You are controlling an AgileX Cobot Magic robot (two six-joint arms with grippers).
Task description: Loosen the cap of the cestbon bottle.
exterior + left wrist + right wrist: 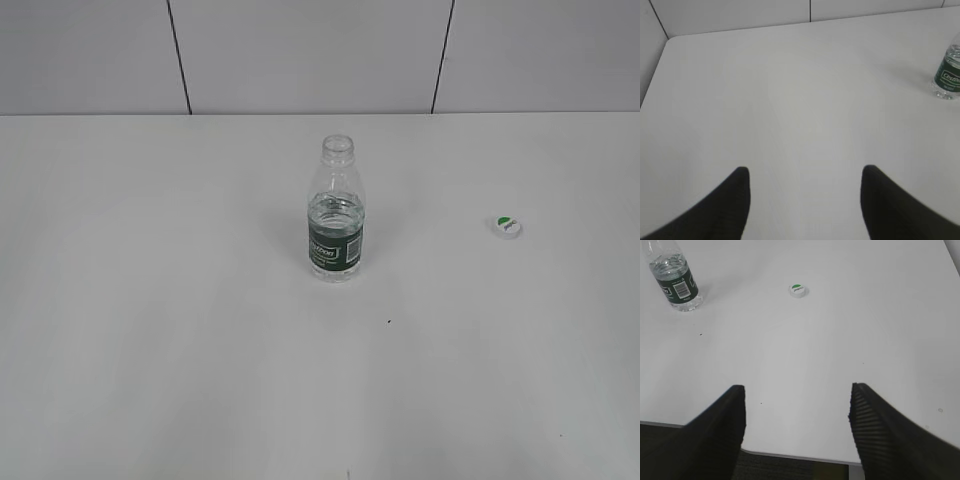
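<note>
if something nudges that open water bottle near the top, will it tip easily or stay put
The cestbon bottle would probably tip fairly easily: it stands tall on a narrow base. The water reaches only about halfway, so the weight sits low and may steady it a little. With the cap off and lying on the table, a tip would likely spill water.

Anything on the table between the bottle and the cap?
Nothing: bare white table between the bottle and the cap, shown in exterior and right wrist views.

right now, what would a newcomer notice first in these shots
The bottle stands upright and open at mid-table, part full of water. Its cap lies apart on the table to the right. Both grippers, left and right, are open and hold nothing, well short of either.
</note>
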